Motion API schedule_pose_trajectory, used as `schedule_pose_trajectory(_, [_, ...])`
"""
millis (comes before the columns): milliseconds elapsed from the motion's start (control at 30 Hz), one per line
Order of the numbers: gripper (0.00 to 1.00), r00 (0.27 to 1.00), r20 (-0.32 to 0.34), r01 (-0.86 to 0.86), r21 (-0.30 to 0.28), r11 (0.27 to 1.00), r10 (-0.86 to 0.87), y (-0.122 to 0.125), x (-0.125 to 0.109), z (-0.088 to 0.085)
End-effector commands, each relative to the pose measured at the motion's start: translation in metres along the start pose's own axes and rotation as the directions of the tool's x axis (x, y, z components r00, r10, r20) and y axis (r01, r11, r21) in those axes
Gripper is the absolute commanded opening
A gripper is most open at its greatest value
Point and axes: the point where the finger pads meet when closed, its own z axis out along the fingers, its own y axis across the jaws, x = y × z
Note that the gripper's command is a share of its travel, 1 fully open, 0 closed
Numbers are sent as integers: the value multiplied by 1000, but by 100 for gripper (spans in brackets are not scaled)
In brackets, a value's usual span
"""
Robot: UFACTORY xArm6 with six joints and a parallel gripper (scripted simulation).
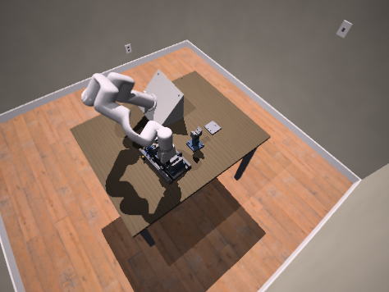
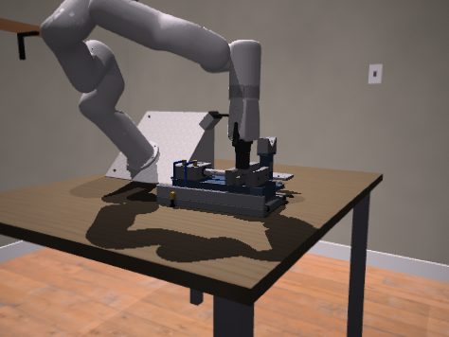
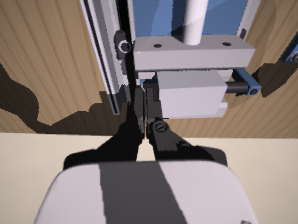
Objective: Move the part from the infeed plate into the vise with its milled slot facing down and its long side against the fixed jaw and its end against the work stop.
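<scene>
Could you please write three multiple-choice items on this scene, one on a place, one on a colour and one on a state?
1. Where is the part?
A. On the infeed plate
B. In the vise
C. In the V-block

2. What colour is the arm's casing?
A. White
B. Orange
C. Green

3. How do the end effector's fingers stand?
A. Spread wide
B. Shut on the part
C. Shut, holding nothing

Key: 1 B, the block lies below the rod-driven jaw; 2 A, its links show white; 3 C, the fingers meet beside the block's end.
</scene>
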Motion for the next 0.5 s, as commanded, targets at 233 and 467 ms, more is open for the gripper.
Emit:
schedule_pose_trajectory(233, [0,1000,4,8,-12,1000,-8,8,0,0])
schedule_pose_trajectory(467, [0,1000,4,8,-12,1000,-8,1,0,0])
